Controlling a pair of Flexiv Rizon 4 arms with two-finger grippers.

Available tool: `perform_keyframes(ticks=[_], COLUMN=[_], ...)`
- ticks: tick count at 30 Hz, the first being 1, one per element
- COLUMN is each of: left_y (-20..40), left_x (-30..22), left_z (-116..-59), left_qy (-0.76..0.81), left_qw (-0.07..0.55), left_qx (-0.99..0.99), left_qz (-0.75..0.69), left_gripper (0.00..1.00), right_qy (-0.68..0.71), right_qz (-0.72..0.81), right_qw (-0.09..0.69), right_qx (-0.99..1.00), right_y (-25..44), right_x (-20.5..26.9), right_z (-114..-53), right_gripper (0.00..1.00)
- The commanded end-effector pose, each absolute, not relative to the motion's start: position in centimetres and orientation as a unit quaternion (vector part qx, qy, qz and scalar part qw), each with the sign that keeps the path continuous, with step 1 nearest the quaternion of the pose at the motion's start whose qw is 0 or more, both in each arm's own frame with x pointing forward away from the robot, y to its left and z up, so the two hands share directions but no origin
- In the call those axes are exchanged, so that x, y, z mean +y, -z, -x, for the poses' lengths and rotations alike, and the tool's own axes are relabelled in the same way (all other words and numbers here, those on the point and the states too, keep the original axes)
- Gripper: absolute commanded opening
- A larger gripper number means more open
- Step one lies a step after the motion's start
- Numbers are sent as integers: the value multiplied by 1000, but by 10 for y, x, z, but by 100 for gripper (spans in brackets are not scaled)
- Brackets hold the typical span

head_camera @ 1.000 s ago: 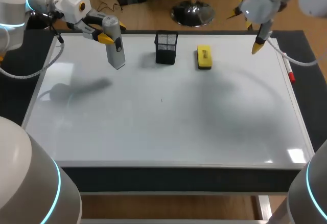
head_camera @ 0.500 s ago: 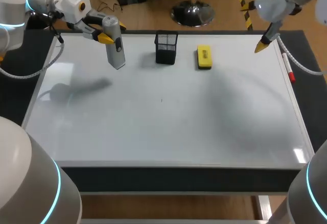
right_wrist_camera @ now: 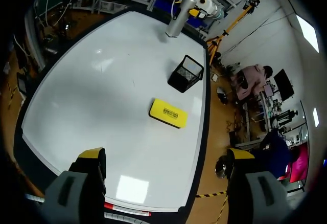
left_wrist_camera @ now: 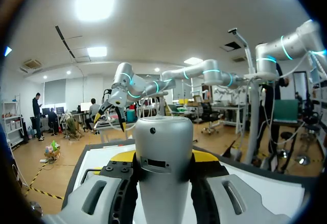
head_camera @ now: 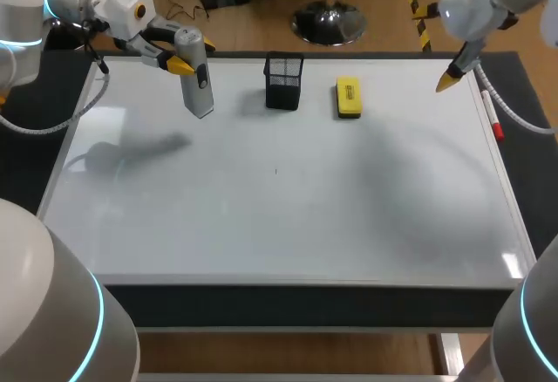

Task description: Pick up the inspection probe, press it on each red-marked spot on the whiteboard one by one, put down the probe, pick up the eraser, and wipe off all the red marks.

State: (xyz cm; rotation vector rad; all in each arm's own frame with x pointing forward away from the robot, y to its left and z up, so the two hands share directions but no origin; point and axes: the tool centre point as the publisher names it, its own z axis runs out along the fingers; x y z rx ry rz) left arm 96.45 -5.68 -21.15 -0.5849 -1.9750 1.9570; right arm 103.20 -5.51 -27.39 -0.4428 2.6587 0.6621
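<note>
Right claw (head_camera: 447,79), spread empty, edged outward; left claw (head_camera: 193,56) clenches the probe (head_camera: 199,87), tips largely hidden.

Left claw (left_wrist_camera: 163,157) clamped on upright grey probe (left_wrist_camera: 162,147); whiteboard (left_wrist_camera: 255,193) below; right claw (left_wrist_camera: 110,115) above far edge.

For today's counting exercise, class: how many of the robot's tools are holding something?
1. The left tool grips the grey probe above the whiteboard, far left; the right tool, near the far right corner, holds nothing.
</note>
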Motion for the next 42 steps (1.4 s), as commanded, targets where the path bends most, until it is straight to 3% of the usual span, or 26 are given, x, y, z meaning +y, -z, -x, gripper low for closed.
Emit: perform_keyframes(ticks=[1, 7, 30, 42], left_y=[211, 207, 150, 144], left_x=[-56, -71, -145, -195], left_z=[-966, -984, -1065, -1082], left_qy=[-681, -680, -690, -716], left_qw=[152, 162, 79, 64], left_qx=[-687, -695, -712, -688], left_qz=[205, 169, 104, 97], left_gripper=[0, 0, 0, 0], right_qy=[-232, -232, -232, -232], right_qz=[157, 157, 157, 157], right_qw=[181, 181, 181, 181], right_qx=[943, 943, 943, 943], right_y=[273, 273, 273, 273], right_x=[-55, -55, -55, -55], right_z=[-1032, -1032, -1032, -1032], right_gripper=[100, 100, 100, 100])
